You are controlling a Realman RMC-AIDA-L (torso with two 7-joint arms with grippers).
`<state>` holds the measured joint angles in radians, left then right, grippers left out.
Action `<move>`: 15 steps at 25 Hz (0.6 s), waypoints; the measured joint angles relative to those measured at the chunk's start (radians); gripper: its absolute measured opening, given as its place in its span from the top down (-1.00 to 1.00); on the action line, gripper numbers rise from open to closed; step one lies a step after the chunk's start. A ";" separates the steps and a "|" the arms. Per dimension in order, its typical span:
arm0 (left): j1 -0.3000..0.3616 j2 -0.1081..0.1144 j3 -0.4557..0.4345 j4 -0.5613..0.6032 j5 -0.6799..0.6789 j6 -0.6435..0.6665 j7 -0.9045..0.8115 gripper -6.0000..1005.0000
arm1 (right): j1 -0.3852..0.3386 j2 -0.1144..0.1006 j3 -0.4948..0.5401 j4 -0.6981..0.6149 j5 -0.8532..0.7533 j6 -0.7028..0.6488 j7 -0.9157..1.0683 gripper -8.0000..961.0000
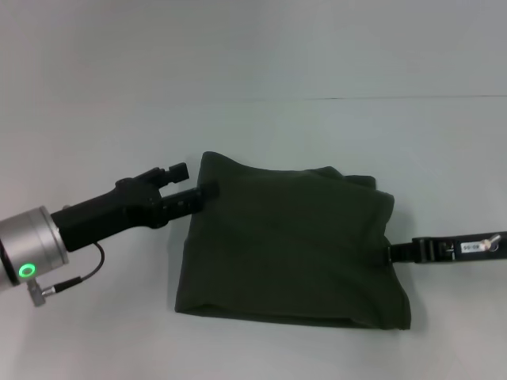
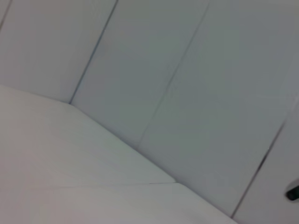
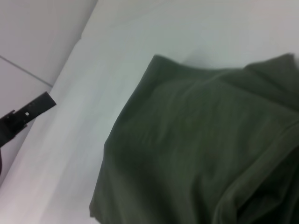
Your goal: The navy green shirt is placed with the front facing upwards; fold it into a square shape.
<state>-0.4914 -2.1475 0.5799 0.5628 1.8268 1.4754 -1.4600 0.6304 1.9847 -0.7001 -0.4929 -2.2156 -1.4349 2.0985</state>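
Note:
The navy green shirt [image 1: 289, 245] lies folded into a rough square on the white table [image 1: 95, 332], plain green side up; its lettering is hidden. My left gripper [image 1: 194, 181] is at the shirt's far left corner, open, its lower finger [image 1: 204, 192] hovering above the cloth edge. My right gripper [image 1: 393, 252] sits low on the table against the shirt's right edge. The right wrist view shows the shirt [image 3: 201, 149] close up, with the left gripper's finger [image 3: 29, 113] farther off. In the left wrist view there is only table, wall and a black tip at the right edge.
Bare white table surrounds the shirt on all sides. A pale panelled wall [image 2: 187, 79] rises behind the table's far edge [image 1: 333, 98]. The left arm's silver wrist with a green light [image 1: 28, 269] reaches in from the left.

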 joint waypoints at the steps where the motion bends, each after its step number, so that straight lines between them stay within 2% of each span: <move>1: -0.007 0.000 0.000 0.000 0.000 -0.018 -0.001 -0.81 | -0.001 -0.003 0.007 -0.002 0.002 -0.003 0.000 0.90; 6: -0.037 0.000 0.001 0.000 0.000 -0.089 -0.003 -0.81 | -0.004 -0.026 0.077 -0.010 0.006 -0.003 0.024 0.54; 9: -0.055 -0.001 0.001 -0.001 0.000 -0.129 -0.004 -0.81 | 0.000 -0.036 0.107 -0.010 0.006 0.009 0.059 0.05; 15: -0.072 -0.003 0.004 -0.003 0.000 -0.206 -0.011 -0.81 | 0.019 -0.036 0.118 -0.005 0.007 0.043 0.108 -0.23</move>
<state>-0.5639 -2.1505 0.5839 0.5600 1.8268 1.2691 -1.4708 0.6493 1.9485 -0.5817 -0.4975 -2.2087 -1.3919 2.2064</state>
